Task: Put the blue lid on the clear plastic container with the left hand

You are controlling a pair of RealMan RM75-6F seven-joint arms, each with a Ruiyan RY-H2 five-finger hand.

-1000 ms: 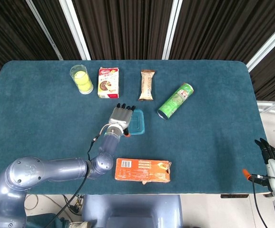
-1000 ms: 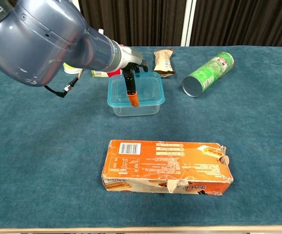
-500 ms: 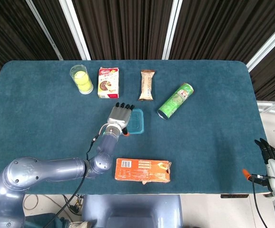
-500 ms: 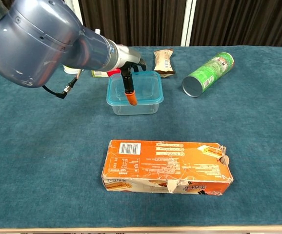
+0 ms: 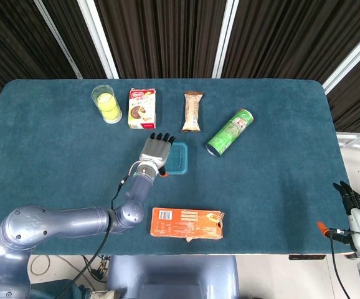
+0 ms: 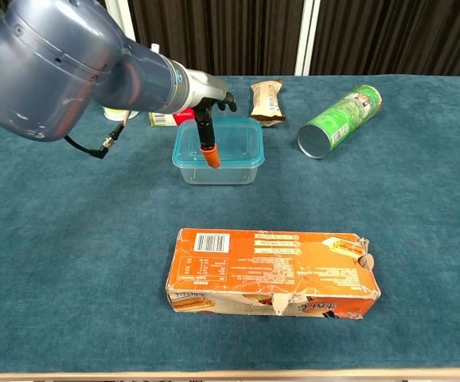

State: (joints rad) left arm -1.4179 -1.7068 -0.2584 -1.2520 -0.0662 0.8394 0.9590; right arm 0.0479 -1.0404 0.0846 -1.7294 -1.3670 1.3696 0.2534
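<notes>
The clear plastic container (image 6: pixel 218 173) stands mid-table with the blue lid (image 6: pixel 238 139) lying on top of it. From above, the lid (image 5: pixel 179 157) shows as a blue rectangle. My left hand (image 5: pixel 156 151) lies flat over the lid's left part, fingers stretched toward the far side. In the chest view the left hand (image 6: pixel 206 103) hangs its orange-tipped thumb down over the lid's top. I cannot tell how hard it presses. My right hand (image 5: pixel 356 208) stays off the table's near right corner, fingers apart, holding nothing.
An orange carton (image 5: pixel 187 223) lies flat near the front edge. Along the back stand a yellow-green cup (image 5: pixel 107 103), a small box (image 5: pixel 142 108) and a snack bar (image 5: pixel 192 111). A green can (image 5: pixel 230 132) lies on its side right of the container.
My left hand has shifted slightly left and away from me, and the lidded container has slid the same way with it. The right hand has not moved.
</notes>
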